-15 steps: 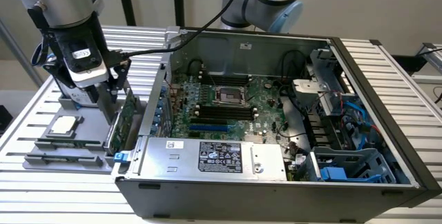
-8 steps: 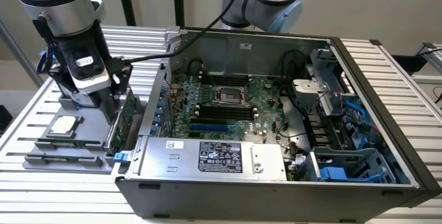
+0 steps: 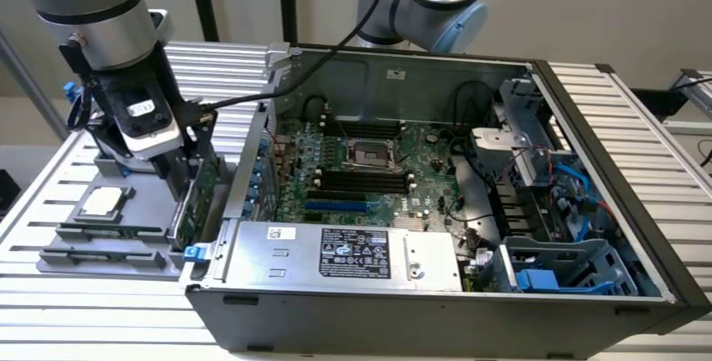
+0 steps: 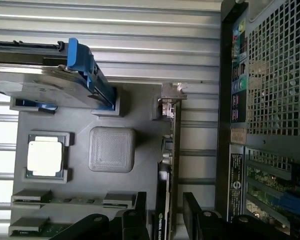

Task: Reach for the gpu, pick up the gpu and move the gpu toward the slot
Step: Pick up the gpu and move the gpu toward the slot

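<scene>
Beside the computer case [image 3: 445,319], the gpu [image 3: 200,203] stood largely hidden behind the arm [image 3: 106,27]. The pincer [image 4: 165,212] was cut off by the picture's edge, and the case's power-supply label [image 3: 353,253] was too small to read.

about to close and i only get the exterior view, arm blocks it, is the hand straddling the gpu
observer: Yes. In the wrist view the hand is open and straddles the gpu edge-on, with a gap on each side.
operator: where's the bracket
observer: The bracket is at the end of the gpu away from the hand.
operator: anything right beside it
observer: A grey square pad on the tray, apart from the gpu.
</scene>
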{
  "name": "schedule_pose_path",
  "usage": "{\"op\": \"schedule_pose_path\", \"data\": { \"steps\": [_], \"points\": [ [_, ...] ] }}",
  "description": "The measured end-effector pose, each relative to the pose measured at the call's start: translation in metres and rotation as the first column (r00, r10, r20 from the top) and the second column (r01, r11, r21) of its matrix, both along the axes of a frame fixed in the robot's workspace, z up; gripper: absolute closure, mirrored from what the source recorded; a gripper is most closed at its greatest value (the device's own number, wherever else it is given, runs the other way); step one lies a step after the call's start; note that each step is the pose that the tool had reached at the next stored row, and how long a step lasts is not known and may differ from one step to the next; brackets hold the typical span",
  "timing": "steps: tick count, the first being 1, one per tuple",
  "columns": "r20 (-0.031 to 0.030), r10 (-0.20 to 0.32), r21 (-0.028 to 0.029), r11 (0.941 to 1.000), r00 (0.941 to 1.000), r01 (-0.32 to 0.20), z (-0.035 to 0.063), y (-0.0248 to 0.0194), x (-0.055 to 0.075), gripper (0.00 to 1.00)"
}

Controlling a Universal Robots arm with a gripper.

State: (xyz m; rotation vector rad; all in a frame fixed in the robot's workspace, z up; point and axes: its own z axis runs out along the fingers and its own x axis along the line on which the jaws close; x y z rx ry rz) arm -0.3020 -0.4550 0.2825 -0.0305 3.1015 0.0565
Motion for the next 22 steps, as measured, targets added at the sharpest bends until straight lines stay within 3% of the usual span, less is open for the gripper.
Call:
{"op": "schedule_pose_path", "data": {
  "steps": [5,13,22],
  "points": [
    [0.0130,0.000,-0.0003,1.0000,0.9999,0.000,-0.0087,-0.0001,-0.002,0.58],
    [0.0271,-0.018,-0.0004,0.9998,0.9995,0.018,-0.0228,-0.0002,-0.005,0.58],
    [0.0313,-0.036,-0.0003,0.9994,0.9989,0.036,-0.0370,0.0002,-0.005,0.58]
  ]
}}
